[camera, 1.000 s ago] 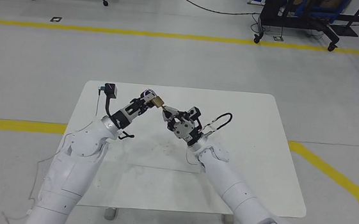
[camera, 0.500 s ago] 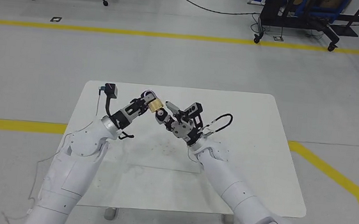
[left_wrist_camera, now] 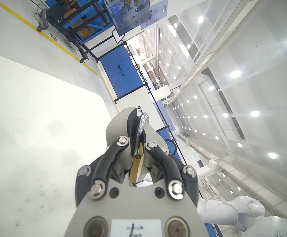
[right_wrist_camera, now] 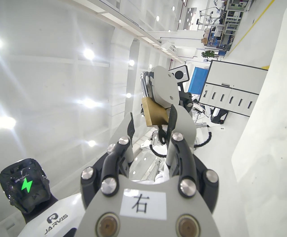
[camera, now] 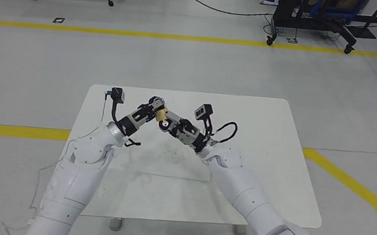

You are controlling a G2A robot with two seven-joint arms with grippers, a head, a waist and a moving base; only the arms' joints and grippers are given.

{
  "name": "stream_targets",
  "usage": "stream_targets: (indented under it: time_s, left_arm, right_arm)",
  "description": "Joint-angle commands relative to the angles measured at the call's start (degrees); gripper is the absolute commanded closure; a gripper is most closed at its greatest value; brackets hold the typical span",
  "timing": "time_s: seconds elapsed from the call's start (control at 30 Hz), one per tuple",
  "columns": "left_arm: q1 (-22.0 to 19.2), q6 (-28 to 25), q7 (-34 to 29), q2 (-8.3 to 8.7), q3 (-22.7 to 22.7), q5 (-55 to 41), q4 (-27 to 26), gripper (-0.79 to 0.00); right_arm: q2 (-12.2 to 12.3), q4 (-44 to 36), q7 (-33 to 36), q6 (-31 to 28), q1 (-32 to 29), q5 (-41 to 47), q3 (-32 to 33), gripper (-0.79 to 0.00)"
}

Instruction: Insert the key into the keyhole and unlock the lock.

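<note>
Glossy pale grey floor [camera: 193,64] all round a white surface [camera: 274,138] with rounded corners. Beyond the far edge, a yellow line [camera: 182,37] straight across, with small square markers [camera: 59,20] just beside it. Level with the left edge, a second yellow stripe [camera: 18,131], bent off at an angle past the right edge. Past the far right corner, a black wheeled frame [camera: 311,20] with blue parts and a loose black cable [camera: 218,9]. Overhead, a white ceiling [left_wrist_camera: 224,44] with rows of round lights [left_wrist_camera: 235,74]. Farther off, blue panels [left_wrist_camera: 118,74] and a white drawer cabinet [right_wrist_camera: 233,92].
</note>
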Motion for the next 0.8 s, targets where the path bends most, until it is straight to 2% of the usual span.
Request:
stream_targets:
  time_s: [0.0, 0.03, 0.07, 0.1, 0.13, 0.4, 0.43, 0.47, 0.5, 0.53, 0.77]
  left_arm:
    - [0.0, 0.0, -0.1, 0.01, 0.1, 0.4, -0.1, 0.000]
    - [0.0, 0.0, -0.1, 0.02, 0.1, 0.6, -0.1, 0.000]
    - [-0.1, 0.1, -0.2, 0.03, 0.2, 0.9, 0.0, 0.000]
    - [-0.1, 0.1, -0.2, 0.04, 0.2, 1.1, 0.0, 0.000]
    - [-0.1, 0.2, -0.2, 0.05, 0.2, 1.2, 0.0, 0.000]
    - [-0.4, 0.5, -1.2, 0.10, 0.7, 2.1, 0.1, 0.000]
    - [-0.5, 0.5, -1.5, 0.10, 0.7, 2.0, 0.1, -0.102]
    - [-0.5, 0.4, -1.7, 0.11, 0.7, 1.9, 0.2, -0.379]
    - [-0.5, 0.4, -2.0, 0.11, 0.8, 1.7, 0.2, -0.702]
    - [-0.6, 0.3, -2.3, 0.11, 0.8, 1.4, 0.3, -0.785]
    - [-0.7, -0.9, -4.6, 0.20, 0.8, -0.5, 0.5, -0.785]
  right_arm:
    - [0.1, -0.1, -0.7, -0.2, 0.1, -1.3, 0.0, -0.299]
    - [0.1, -0.1, -1.2, -0.3, 0.1, -1.8, 0.1, -0.265]
    - [0.1, -0.1, -1.5, -0.4, 0.1, -2.4, 0.1, -0.185]
    - [0.2, -0.2, -1.8, -0.4, 0.1, -2.9, 0.1, -0.068]
    - [0.2, -0.3, -2.0, -0.4, 0.1, -3.3, 0.1, 0.000]
    - [0.7, -1.2, -2.3, -0.5, -0.4, -5.8, 0.8, 0.000]
    - [0.8, -1.2, -2.4, -0.6, -0.5, -6.1, 1.0, 0.000]
    - [0.9, -1.3, -2.5, -0.8, -0.5, -6.6, 1.2, 0.000]
    - [1.0, -1.4, -2.8, -0.9, -0.6, -7.1, 1.4, 0.000]
    - [1.1, -1.5, -3.1, -1.2, -0.6, -7.6, 1.5, 0.000]
    - [2.1, -3.5, -4.2, -1.4, -1.6, -10.0, 3.6, 0.000]
